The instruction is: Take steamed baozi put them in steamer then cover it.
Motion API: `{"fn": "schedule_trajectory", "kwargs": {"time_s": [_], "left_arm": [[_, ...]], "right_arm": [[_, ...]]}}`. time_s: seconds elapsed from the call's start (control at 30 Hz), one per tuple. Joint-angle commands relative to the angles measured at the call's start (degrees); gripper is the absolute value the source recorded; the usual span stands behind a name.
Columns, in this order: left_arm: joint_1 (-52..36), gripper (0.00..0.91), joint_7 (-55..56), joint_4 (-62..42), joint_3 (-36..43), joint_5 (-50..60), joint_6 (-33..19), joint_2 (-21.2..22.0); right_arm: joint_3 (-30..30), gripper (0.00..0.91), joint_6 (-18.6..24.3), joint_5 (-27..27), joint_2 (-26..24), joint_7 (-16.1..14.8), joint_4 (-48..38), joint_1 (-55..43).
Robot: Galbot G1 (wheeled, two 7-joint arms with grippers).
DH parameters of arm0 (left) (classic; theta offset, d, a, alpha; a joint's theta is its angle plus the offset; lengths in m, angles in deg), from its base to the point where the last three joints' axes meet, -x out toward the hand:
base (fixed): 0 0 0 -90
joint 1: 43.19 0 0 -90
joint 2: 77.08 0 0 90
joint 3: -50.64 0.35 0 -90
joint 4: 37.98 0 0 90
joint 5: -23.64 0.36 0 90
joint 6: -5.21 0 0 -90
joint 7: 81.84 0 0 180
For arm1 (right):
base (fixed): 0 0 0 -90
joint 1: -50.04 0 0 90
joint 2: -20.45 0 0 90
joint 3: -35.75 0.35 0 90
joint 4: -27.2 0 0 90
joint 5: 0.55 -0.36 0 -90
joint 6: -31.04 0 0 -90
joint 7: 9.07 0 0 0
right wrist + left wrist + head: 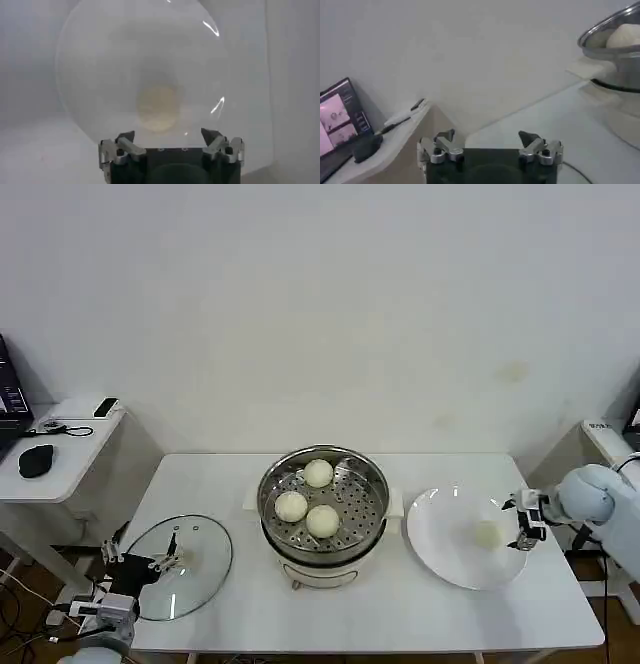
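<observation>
1. Two end effectors are at the left and right sides of the white counter (400, 604). The left end effector (140, 565) sits at the left side beside the glass lid (185, 567); in the left wrist view its fingers (445, 136) stand wide apart with nothing between them.
2. The lid lies flat on the counter, left of the steamer (323, 509), apart from it.
3. The right end effector (520, 524) hovers at the right rim of the white plate (440, 529); in the right wrist view (167, 135) its fingers (210, 135) are spread wide and hold nothing.
4. One baozi (487, 534) lies on the plate's right half, just beside the right end effector and not touching it. In the right wrist view the same bun (157, 107) sits ahead of the open fingers, near the plate's (90, 60) middle.
5. The steamer stands at the counter's middle, between lid and plate, uncovered, on a white base with side handles.
6. Three baozi rest on its perforated tray: one at the near side (322, 520), one to the left (291, 506), one at the far side (318, 473). They are close together; whether they touch is hard to tell.
7. In the left wrist view the steamer rim (612, 37) shows with a bun (626, 36) above it.
8. A side table (60, 459) to the far left carries a black mouse (35, 460).
</observation>
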Motion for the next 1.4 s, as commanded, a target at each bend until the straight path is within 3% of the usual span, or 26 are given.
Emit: {"fn": "schedule_trajectory", "kwargs": {"time_s": [0.03,0.2,0.3,0.7,0.97,1.4], "left_arm": [[-0.1,0.907,0.0,-0.3,-0.2,-0.1,0.0,0.0],[-0.1,0.907,0.0,-0.4,0.1,0.1,-0.1,0.2],[-0.1,0.907,0.0,-0.5,0.1,0.1,0.0,0.3],[0.3,0.907,0.2,-0.7,-0.2,0.0,-0.3,0.6],[0.3,0.907,0.2,-0.7,-0.5,0.0,-0.3,0.5],[0.3,0.907,0.2,-0.4,-0.1,-0.1,-0.4,0.1]], "right_arm": [[0.7,0.907,-0.1,1.2,6.6,0.3,-6.4,0.7],[0.7,0.907,0.0,1.5,8.1,0.3,-7.7,0.7],[0.6,0.826,-0.3,2.9,9.0,0.2,-7.9,1.0],[0.5,0.655,-2.1,3.3,7.7,-1.0,-6.7,0.6],[0.5,0.615,-2.9,3.3,6.5,-2.4,-5.9,0.6],[-4.0,0.564,-4.2,-1.9,-2.4,-4.6,2.8,-9.1]]}}
